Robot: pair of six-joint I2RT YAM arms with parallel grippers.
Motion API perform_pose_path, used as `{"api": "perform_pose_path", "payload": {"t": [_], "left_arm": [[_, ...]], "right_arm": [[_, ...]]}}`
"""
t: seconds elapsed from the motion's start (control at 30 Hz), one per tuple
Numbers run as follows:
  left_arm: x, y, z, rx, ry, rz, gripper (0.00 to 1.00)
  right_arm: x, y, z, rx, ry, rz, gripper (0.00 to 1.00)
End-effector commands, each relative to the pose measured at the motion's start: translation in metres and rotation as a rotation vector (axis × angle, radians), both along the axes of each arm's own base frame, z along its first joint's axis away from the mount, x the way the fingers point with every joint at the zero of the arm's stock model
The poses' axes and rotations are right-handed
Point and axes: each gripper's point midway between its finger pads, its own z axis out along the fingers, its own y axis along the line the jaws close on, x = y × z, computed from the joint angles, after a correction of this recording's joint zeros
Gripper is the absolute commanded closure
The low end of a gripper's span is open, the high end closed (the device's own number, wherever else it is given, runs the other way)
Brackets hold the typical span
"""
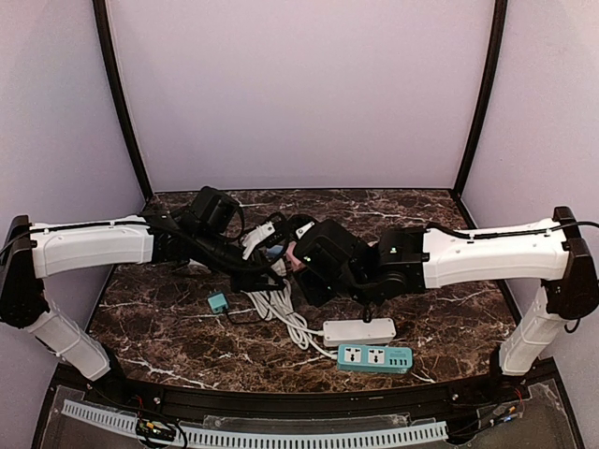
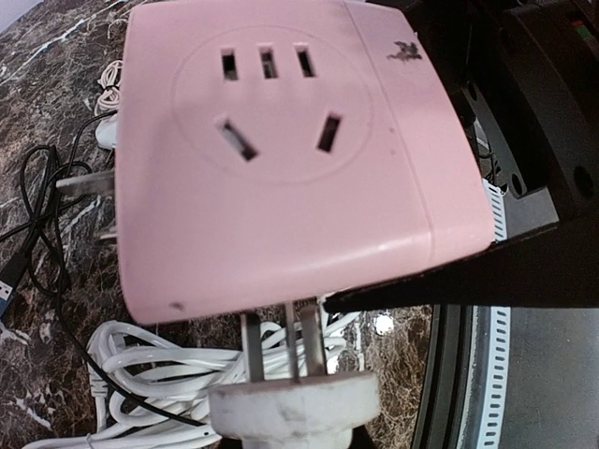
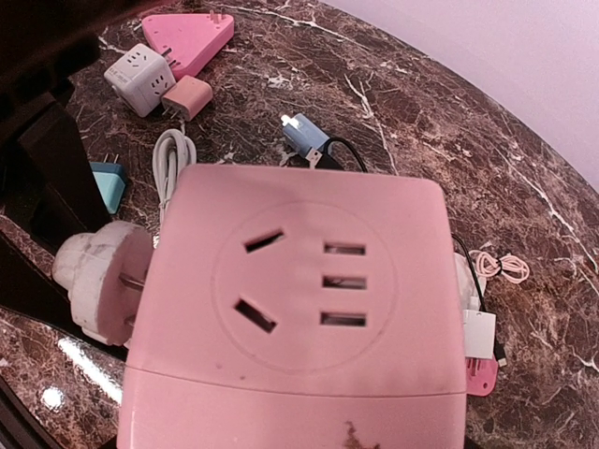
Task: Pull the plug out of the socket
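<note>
White plug [image 2: 295, 407] half out of the pink socket [image 2: 281, 159], both held over the middle of the worktop [image 1: 449, 309]

The left tool [image 1: 281, 248] is clenched on the plug, and the right tool [image 1: 301, 257] grasps the flat, square socket from the opposite side. The two arms meet head-on above a loose coil of white cable [image 1: 281, 313]. The plug sits at the socket's edge on the left arm's side. Its prongs [image 2: 285, 341] show bare metal between plug body and socket, their tips inside the socket. Their long axis runs roughly left to right across the worktop, in line with the two tools, with the plug body pointing away from the right tool. A white power strip [image 1: 358, 331] and a teal one [image 1: 374, 357] lie nearer the front edge.
</note>
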Motion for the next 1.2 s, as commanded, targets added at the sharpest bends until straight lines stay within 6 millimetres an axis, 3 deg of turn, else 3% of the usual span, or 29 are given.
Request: {"api": "perform_pose_path", "payload": {"t": [0.0, 0.5, 0.67, 0.97, 1.17], "left_arm": [[0.008, -0.003, 0.026, -0.067, -0.054, -0.006, 0.99], [0.015, 0.002, 0.024, -0.053, -0.114, 0.035, 0.99], [0.015, 0.003, 0.024, -0.053, -0.119, 0.039, 0.99], [0.021, 0.005, 0.029, -0.060, -0.121, 0.088, 0.99], [0.028, 0.008, 0.032, -0.090, -0.044, 0.217, 0.91]], "right_arm": [[-0.001, 0.001, 0.013, 0.033, -0.007, -0.006, 1.00], [-0.003, 0.013, 0.054, 0.372, 0.117, 0.026, 1.00], [0.003, 0.009, 0.054, 0.376, 0.109, 0.010, 1.00], [0.021, -0.028, 0.050, 0.373, 0.083, -0.097, 1.00], [0.039, -0.070, 0.026, 0.308, 0.079, -0.193, 1.00]]}}
